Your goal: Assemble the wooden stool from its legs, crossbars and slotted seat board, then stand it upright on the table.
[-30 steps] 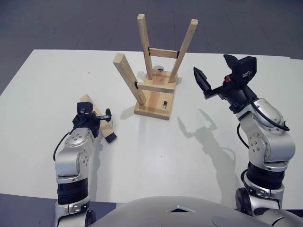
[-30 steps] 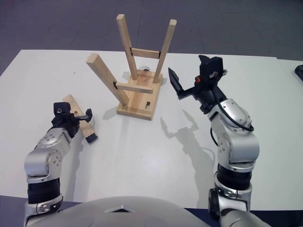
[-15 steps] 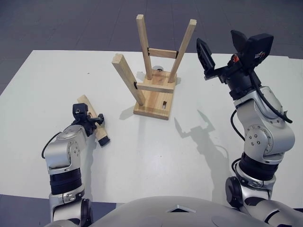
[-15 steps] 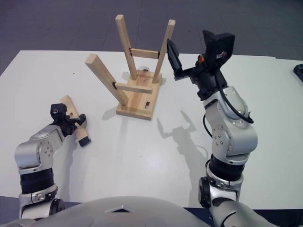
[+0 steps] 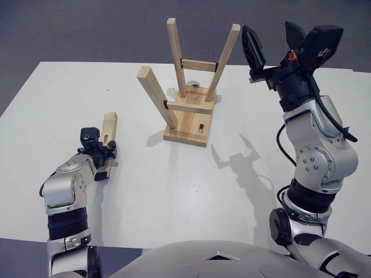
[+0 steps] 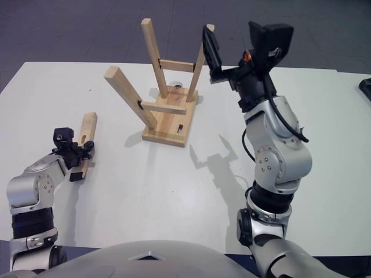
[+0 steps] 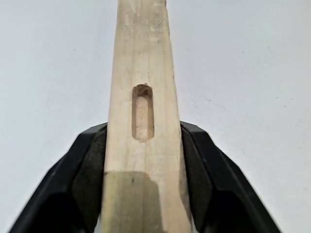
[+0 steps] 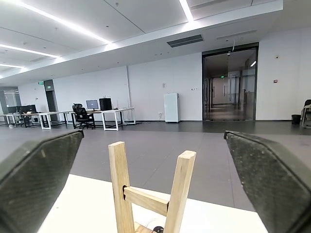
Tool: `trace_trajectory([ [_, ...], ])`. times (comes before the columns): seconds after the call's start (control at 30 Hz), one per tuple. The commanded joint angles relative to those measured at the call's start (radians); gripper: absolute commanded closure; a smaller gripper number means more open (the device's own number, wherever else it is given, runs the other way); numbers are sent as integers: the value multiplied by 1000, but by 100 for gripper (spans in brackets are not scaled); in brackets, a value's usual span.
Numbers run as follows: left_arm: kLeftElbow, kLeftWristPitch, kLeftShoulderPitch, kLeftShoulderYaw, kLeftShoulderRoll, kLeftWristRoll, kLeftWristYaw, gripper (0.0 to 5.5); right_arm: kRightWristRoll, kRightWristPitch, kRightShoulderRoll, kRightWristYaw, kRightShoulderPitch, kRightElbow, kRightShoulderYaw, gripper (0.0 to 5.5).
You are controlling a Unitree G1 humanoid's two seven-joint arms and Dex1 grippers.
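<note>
The partly built stool (image 5: 188, 110) lies upside down at the table's middle back: the slotted seat board (image 5: 186, 124) is flat on the table, three legs stick up and one crossbar joins the two back legs, while another sticks out from the front leg with its right end free. A loose wooden leg (image 5: 108, 135) with a slot (image 7: 142, 111) lies at the left, and my left gripper (image 5: 97, 157) is shut on its near end. My right gripper (image 5: 272, 41) hangs open in the air at the right of the stool, level with the tops of the legs and not touching them. In the right wrist view two upright legs and a crossbar (image 8: 146, 199) stand between its fingers, farther off.
The white table (image 5: 191, 191) has free room in front of the stool and at the right. Its far edge runs just behind the stool, with dark floor beyond.
My left arm has drawn back to the left and turned the loose leg so that it points away from me. My right gripper has risen and moved toward the tops of the stool's legs.
</note>
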Motion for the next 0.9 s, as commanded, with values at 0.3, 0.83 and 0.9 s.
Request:
trace_trajectory([
  [0.3, -315, -471, -355, 78, 149, -120, -184, 345, 545, 160, 87, -140, -309, 180, -230, 10],
  [0.83, -380, -562, -451, -306, 98, -29, -285, 345, 820, 121, 110, -137, -481, 317, -37, 10],
  [0.9, -388, -559, -448, -309, 96, -30, -287, 345, 823, 113, 109, -146, -477, 319, -33, 10],
])
